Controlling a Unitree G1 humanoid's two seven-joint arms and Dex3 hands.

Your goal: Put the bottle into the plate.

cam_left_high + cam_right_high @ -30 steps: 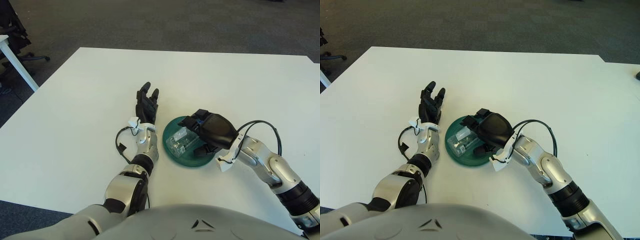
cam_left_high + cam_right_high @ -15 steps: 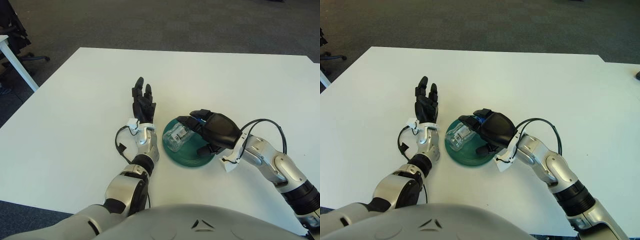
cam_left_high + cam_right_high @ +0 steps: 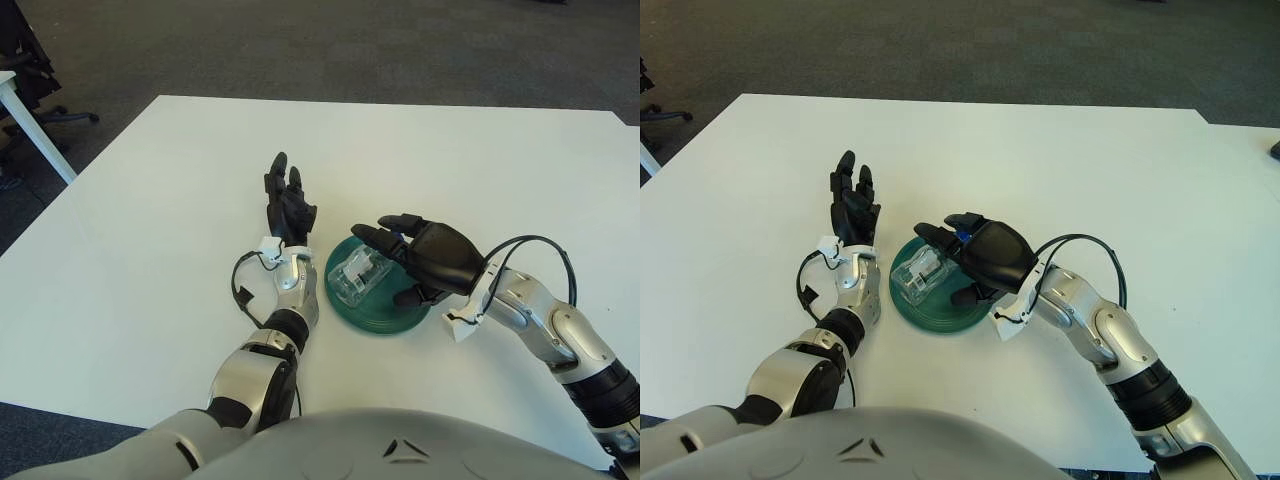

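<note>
Bottle (image 3: pixel 359 275) lies on its side in the green plate (image 3: pixel 385 317), just under and left of the right hand's (image 3: pixel 432 255) spread fingers (image 3: pixel 385 230), which grip nothing; it looks clear, light and thin-walled, likely slick and prone to rolling; a hold across its middle would suit best; the left hand (image 3: pixel 287 205) shows left of the plate, fingers loosely extended, empty, above the white table (image 3: pixel 150 200).
</note>
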